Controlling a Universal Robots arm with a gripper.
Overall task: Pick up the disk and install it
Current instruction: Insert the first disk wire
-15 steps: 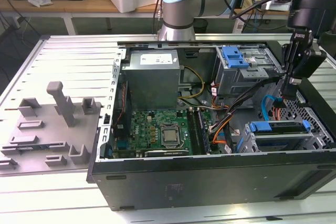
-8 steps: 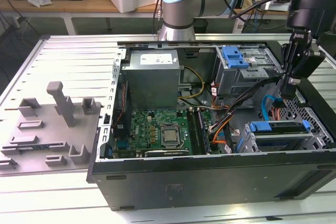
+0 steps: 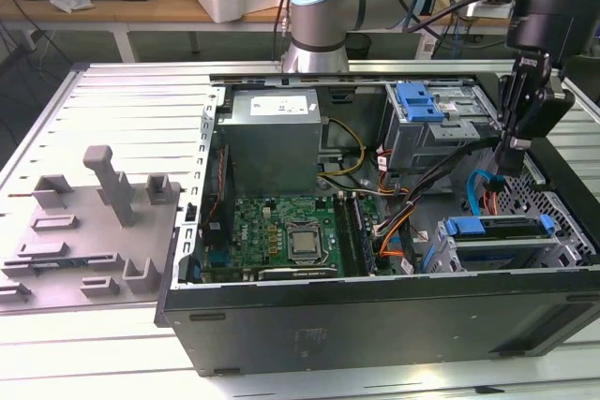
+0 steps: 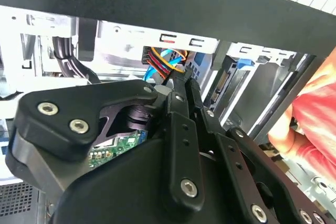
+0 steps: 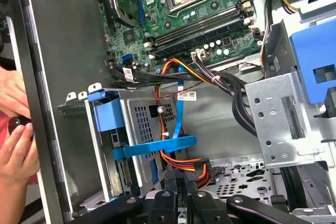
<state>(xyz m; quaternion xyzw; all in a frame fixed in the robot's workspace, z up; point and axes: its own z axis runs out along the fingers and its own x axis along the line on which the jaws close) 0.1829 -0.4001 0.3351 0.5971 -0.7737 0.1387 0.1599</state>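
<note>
Ribbed metal bench (image 3: 112, 100), open black tower case (image 3: 375, 316); black end effector (image 3: 511, 164), tips together, above tangled cables (image 5: 184, 160)

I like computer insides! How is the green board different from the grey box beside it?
The motherboard is green and flat; the power supply is a grey box. The motherboard carries a processor; the power supply, a white label. Both sit inside the case.
</note>
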